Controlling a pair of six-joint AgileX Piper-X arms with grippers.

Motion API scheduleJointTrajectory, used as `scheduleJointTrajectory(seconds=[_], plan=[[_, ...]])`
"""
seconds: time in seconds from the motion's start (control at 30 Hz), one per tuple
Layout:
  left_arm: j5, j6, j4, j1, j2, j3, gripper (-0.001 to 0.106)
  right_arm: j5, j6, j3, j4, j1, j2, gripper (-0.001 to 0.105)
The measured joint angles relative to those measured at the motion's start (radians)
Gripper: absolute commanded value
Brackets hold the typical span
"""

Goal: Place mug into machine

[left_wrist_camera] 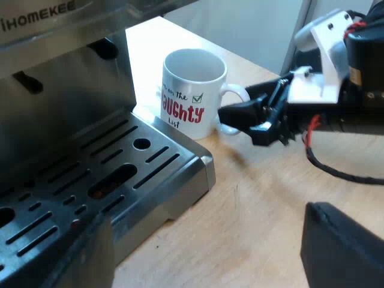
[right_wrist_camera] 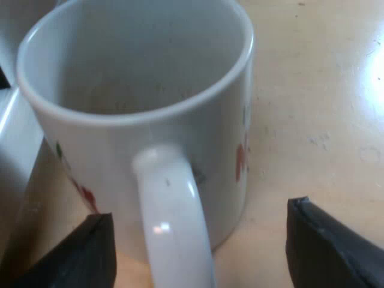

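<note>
- The right pincer [right_wrist_camera: 199, 213] is spread wide, and its two black fingers [right_wrist_camera: 327, 252] stand one on each side of the mug's handle [right_wrist_camera: 174, 222].
- There is a clear gap between the handle and each finger. Neither finger touches it, so the pincer has hold of nothing.
- From the left wrist view, the same pincer reaches in low over the table [left_wrist_camera: 270, 210], with its fingertips at the handle's loop.
- The left pincer [left_wrist_camera: 207, 240] is also spread wide and grips nothing. One of its fingers hangs over the drip tray [left_wrist_camera: 180, 165] and the other over bare table.
- The mug [left_wrist_camera: 192, 90] is white, with a green ticked box and red lettering that reads "naughty" above a smaller "list".
- It stands upright on the wooden table, just beside the drip tray's corner and not on the tray. I cannot tell whether its base touches the tray's edge.
- Its handle points away from the espresso machine [left_wrist_camera: 66, 90], toward the right pincer.
- The mug's mouth is open, and the inside shows plain white wall and bottom with a faint brownish tint low down.
- The drip tray is a steel grate with long slots and a few round holes. Something reddish-brown shows through its widest slot, but I cannot tell what it is.
- The machine's steel front rises behind the tray and carries pale lettering ending in "HOMEKEE".
- Two dark parts jut out from the front above the grate.
</note>
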Motion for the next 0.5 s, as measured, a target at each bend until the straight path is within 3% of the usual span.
scheduleJointTrajectory(seconds=[0.2,0.3,0.37,0.47,0.5], plan=[[0.0,0.0,0.02,0.0,0.0,0.0,0.066,-0.017,0.016,-0.045,0.009,0.0,0.034,0.061],[0.0,0.0,0.02,0.0,0.0,0.0,0.066,-0.023,0.019,-0.045,0.009,0.0,0.034,0.046],[0.0,0.0,0.02,0.0,0.0,0.0,0.066,-0.029,0.022,-0.045,0.009,0.0,0.034,0.028],[0.0,0.0,0.02,0.0,0.0,0.0,0.066,-0.033,0.022,-0.045,0.01,0.0,0.034,0.02],[0.0,0.0,0.02,0.0,0.0,0.0,0.066,-0.032,0.022,-0.045,0.01,0.0,0.034,0.0]])
